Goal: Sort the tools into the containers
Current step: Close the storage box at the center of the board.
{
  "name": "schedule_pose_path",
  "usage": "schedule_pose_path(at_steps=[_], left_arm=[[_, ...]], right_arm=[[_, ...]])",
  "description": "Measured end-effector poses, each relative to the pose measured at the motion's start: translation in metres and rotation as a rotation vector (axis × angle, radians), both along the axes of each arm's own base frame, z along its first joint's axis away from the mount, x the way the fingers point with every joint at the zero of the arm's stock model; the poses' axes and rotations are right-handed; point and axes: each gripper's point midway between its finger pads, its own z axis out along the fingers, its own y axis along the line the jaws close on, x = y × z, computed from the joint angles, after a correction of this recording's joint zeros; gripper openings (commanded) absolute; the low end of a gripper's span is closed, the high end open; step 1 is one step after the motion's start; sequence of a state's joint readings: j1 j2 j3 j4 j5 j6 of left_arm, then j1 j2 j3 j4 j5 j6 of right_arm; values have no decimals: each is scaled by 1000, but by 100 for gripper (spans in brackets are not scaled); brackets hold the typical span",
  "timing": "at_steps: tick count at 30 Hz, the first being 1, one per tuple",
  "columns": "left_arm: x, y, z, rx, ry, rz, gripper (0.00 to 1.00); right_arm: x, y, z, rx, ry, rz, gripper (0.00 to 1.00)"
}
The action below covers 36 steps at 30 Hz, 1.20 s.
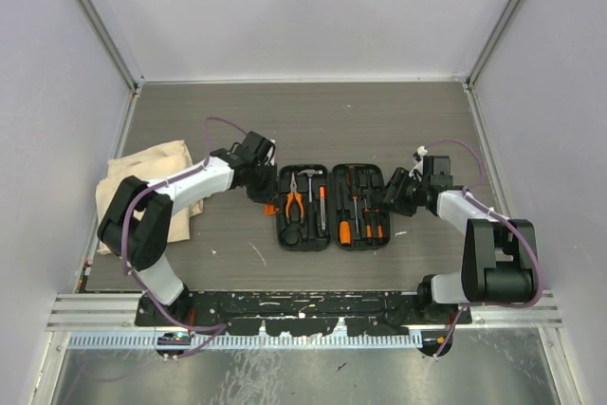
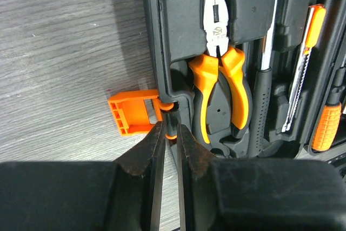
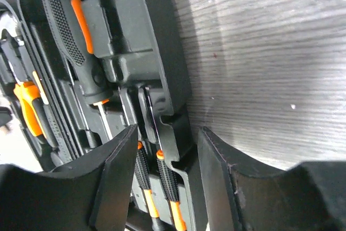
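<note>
Grey wood-grain desk [image 1: 379,120] carries an open black case [image 1: 333,242] with pliers [image 1: 295,206] and screwdrivers [image 1: 360,220] in its slots, left claw [image 2: 168,131] nearly closed, pinching the case's left rim beside an orange latch [image 2: 132,113], right claw [image 3: 167,139] spread wide astride the right rim.

Black tool case [image 1: 303,245] lies open mid-desk [image 1: 237,130], pliers [image 1: 295,206], hammer [image 1: 309,187] and screwdrivers [image 1: 347,227] slotted inside; beige cloth bag [image 1: 152,163] sits left.
</note>
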<state>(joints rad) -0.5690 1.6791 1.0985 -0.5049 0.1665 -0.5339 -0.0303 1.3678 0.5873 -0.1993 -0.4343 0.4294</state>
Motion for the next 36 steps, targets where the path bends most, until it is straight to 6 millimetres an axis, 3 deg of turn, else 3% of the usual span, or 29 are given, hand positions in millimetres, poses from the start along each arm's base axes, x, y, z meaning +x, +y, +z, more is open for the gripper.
schedule_pose_path(at_steps=[13, 23, 28, 36], left_arm=[[-4, -4, -9, -27, 37, -15, 14], [-3, -4, -9, -33, 43, -12, 13], [-3, -3, -9, -33, 43, -11, 13], [-2, 3, -10, -17, 50, 6, 13]], right_arm=[[3, 4, -1, 90, -45, 5, 33], [6, 9, 41, 100, -142, 43, 32], [10, 16, 55, 42, -143, 95, 37], [29, 49, 97, -131, -231, 201, 38]])
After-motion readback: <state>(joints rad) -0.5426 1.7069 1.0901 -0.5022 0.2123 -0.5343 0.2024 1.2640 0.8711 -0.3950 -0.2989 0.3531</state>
